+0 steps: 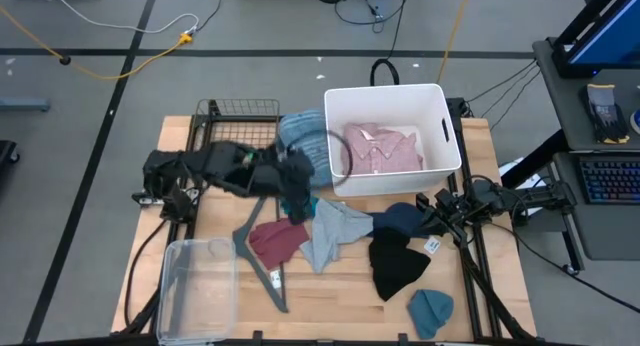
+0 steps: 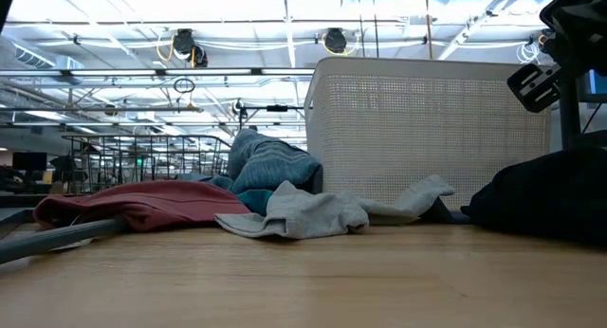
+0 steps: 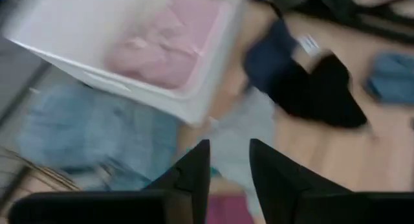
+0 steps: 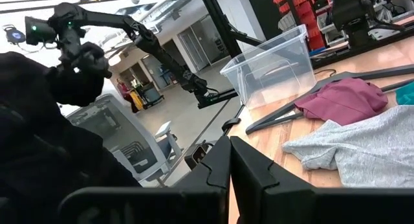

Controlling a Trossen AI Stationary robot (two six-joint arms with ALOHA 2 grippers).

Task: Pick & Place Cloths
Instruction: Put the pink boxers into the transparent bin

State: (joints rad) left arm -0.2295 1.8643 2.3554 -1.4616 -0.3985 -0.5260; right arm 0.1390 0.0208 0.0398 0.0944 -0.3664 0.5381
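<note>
The pink button shirt (image 1: 385, 146) lies inside the white tub (image 1: 440, 96). A blue-plaid shirt (image 1: 300, 136) is heaped against the tub's left wall. On the table in front of the tub lie a maroon piece (image 1: 275, 241), a grey-blue piece (image 1: 335, 231), a navy piece (image 1: 400, 218), a black beanie (image 1: 395, 266) and a blue beanie (image 1: 430, 311). My left gripper (image 1: 297, 198) (image 3: 229, 162) hovers open over the grey-blue and maroon pieces and holds nothing. My right gripper (image 1: 438, 208) (image 4: 229, 156) waits shut at the table's right side, beside the navy piece.
A grey V-shaped hanger bar (image 1: 262, 261) lies across the maroon piece's near side. A clear plastic box (image 1: 195, 286) stands at the table's near left corner. A wire rack (image 1: 235, 111) sits at the far left. Bare wood (image 1: 340, 296) shows along the near edge.
</note>
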